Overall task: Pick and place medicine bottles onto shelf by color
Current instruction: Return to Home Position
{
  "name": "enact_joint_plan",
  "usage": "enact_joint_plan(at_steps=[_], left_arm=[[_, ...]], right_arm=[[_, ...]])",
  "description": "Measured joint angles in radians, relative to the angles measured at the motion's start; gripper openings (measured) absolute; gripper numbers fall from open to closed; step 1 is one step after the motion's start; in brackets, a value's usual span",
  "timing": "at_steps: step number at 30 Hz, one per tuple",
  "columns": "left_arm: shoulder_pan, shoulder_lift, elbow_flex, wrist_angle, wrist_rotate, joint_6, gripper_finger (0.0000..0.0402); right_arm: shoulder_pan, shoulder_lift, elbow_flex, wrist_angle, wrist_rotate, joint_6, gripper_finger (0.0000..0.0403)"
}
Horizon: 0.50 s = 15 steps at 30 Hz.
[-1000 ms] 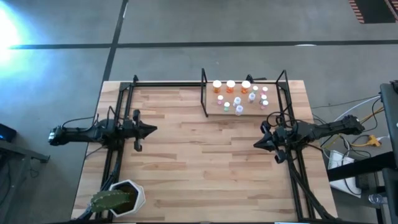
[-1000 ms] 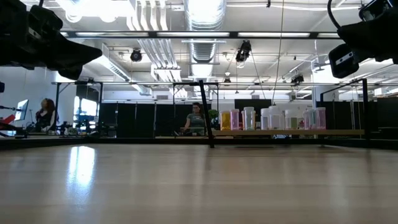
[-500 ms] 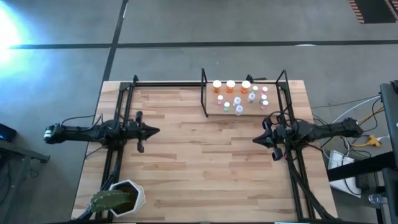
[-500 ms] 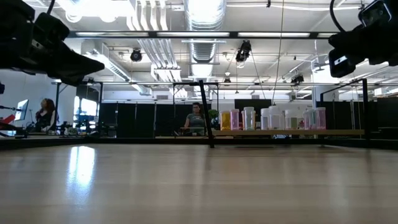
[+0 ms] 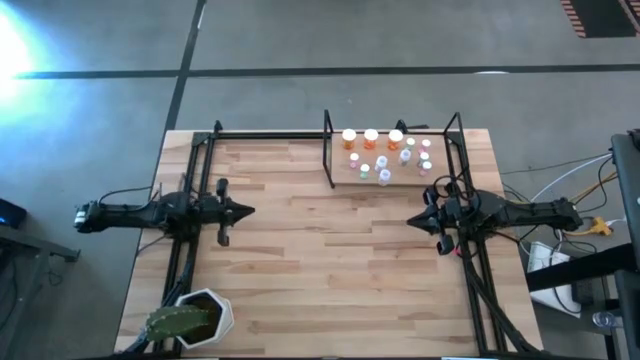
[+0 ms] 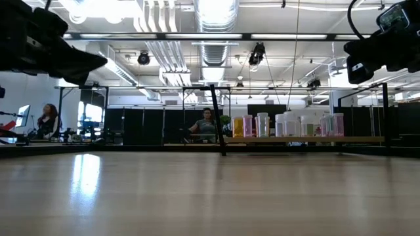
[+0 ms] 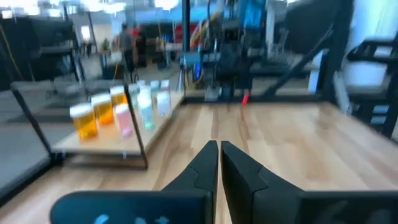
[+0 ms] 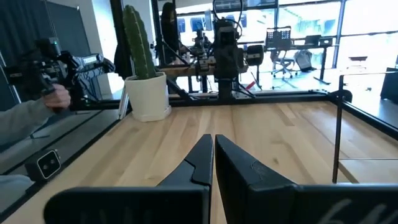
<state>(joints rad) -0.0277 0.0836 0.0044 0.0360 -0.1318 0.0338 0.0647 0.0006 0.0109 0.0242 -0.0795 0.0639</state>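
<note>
Twelve or so medicine bottles (image 5: pixel 381 161) stand on the shelf (image 5: pixel 400 180), which sits at the back right corner of the table (image 5: pixel 320 270). Three orange ones with white caps line the shelf's rear edge, and the smaller ones, white-capped with green, pink or bluish bodies, cluster in front of them toward its right end. The left gripper (image 5: pixel 250 210) hangs raised over the table near its left edge, pointing inward, jaws clenched on nothing. The right gripper (image 5: pixel 408 222) hangs raised near the right edge, just in front of the shelf, jaws likewise pressed together and empty. A white pot (image 5: pixel 218 310) holding a cactus (image 5: pixel 178 322) stands at the front left corner.
</note>
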Motion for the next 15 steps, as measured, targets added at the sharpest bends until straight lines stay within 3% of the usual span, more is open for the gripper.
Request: enact_joint_plan(at_steps=[3, 15], left_arm=[[0.0, -0.071, 0.0, -0.004, 0.051, 0.028, 0.0003], [0.006, -0.046, 0.0, -0.012, 0.052, 0.032, 0.0003]], right_arm=[[0.0, 0.004, 0.0, 0.0, 0.0, 0.0, 0.0009], [0.0, 0.003, 0.0, -0.004, 0.001, -0.014, 0.0009]])
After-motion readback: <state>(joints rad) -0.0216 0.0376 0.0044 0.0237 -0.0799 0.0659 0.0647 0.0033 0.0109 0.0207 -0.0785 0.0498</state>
